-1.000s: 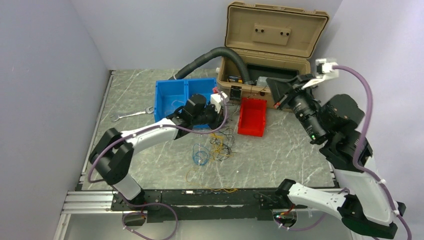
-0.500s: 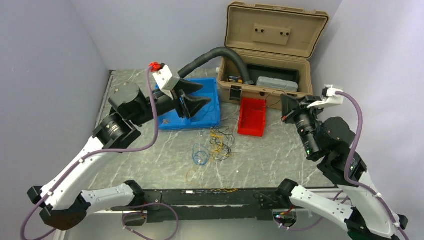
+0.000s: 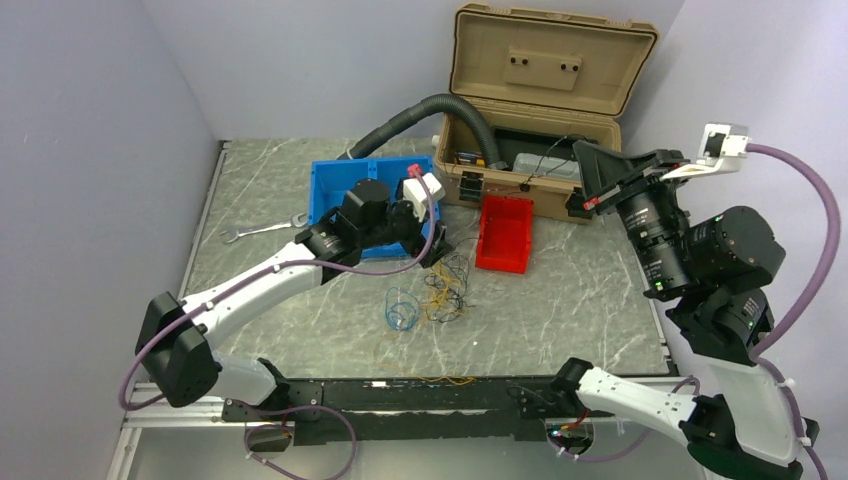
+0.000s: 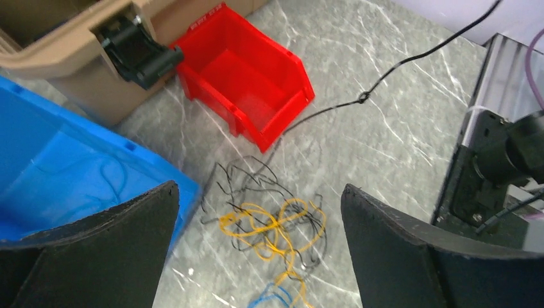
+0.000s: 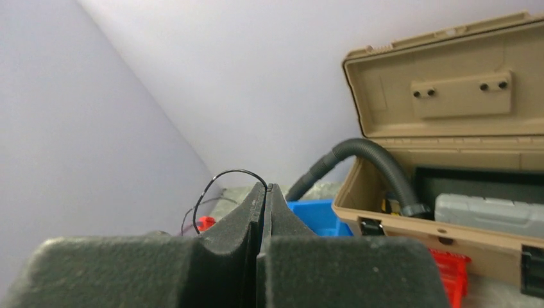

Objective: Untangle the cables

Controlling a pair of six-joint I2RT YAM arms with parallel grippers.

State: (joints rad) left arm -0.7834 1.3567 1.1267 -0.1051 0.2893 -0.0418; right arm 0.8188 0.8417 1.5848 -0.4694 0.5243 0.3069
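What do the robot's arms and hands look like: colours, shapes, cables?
White shells, black joints on left arm and right arm; a purple cable loops along each. Left hand and right hand have two broad, black, wedge-shaped fingers.

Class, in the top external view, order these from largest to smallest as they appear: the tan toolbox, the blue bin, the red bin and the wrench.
1. tan toolbox
2. blue bin, though the left arm hides part of it
3. red bin
4. wrench

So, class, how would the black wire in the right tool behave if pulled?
Probably floppy: the black wire arcs loosely from the shut right tool. Likely very light, being hair-thin. Pulling may drag the tangle it joins.
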